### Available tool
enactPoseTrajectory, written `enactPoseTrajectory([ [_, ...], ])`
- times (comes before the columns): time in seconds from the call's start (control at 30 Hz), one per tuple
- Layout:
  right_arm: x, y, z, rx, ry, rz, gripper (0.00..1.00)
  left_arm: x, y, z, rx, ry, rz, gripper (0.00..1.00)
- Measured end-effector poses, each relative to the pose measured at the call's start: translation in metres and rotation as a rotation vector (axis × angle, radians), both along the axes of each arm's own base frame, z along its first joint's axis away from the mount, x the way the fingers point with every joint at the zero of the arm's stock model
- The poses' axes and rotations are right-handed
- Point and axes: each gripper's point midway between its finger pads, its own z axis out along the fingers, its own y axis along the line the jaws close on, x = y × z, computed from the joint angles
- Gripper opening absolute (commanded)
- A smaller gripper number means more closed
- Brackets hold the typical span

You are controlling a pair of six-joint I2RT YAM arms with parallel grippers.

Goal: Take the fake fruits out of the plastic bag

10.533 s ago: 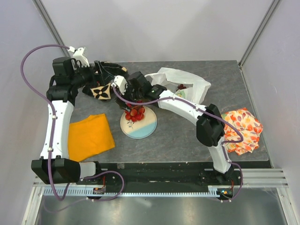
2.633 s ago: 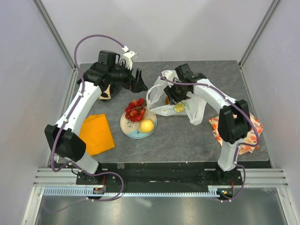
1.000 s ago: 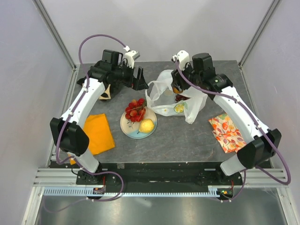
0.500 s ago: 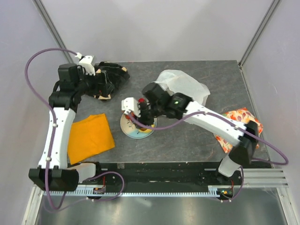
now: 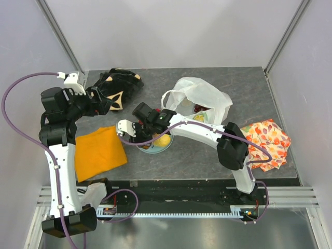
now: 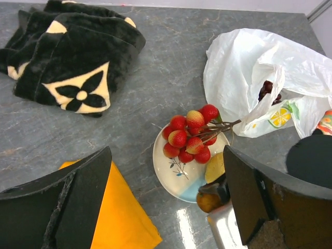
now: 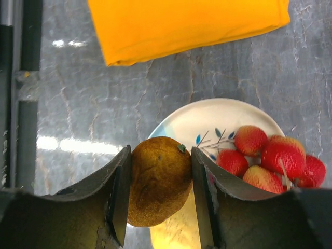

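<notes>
We have the right gripper (image 7: pixel 161 166) clamped on the brown oval fruit (image 7: pixel 158 181), one finger on each side, right over the rim of the plate (image 7: pixel 212 122). We can't tell whether the fruit touches the plate. Already on the plate: the red berry cluster (image 6: pixel 189 141), with the lemon (image 6: pixel 215 167) just beside it. The left gripper (image 6: pixel 167 155) is spread wide with nothing between its fingers. It hangs above the table (image 5: pixel 197 155) left of the plate, near the black cloth (image 5: pixel 114 92) with the beige flower mark. The plastic bag (image 5: pixel 199 94) sits just beyond the plate to the right, and the berry stems point toward its edge. Through its opening we see the dark grape bunch (image 6: pixel 268 91), and the citrus slice (image 6: pixel 280 117) is printed on the thin film, so only the grapes are in the bag. The plain orange cloth (image 5: pixel 98 150) lies flat left of the plate, apart from it. The fruit-patterned cloth (image 5: pixel 267 142) is bunched at the table's right edge, clear of the bag.
</notes>
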Motion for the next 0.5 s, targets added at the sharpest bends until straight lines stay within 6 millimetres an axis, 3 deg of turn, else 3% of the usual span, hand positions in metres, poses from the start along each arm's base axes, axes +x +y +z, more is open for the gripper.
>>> enactPoseTrajectory([
  [0.17, 0.011, 0.016, -0.023, 0.011, 0.0, -0.023, 0.27, 0.0, -0.002, -0.001, -0.022, 0.008, -0.015, 0.94],
  [0.4, 0.04, 0.034, -0.076, -0.037, -0.028, -0.105, 0.28, 0.002, -0.005, -0.004, -0.035, 0.022, -0.034, 0.93],
  [0.5, 0.051, 0.039, -0.073, -0.019, -0.045, -0.129, 0.29, 0.001, -0.007, -0.007, -0.048, 0.031, -0.045, 0.93],
])
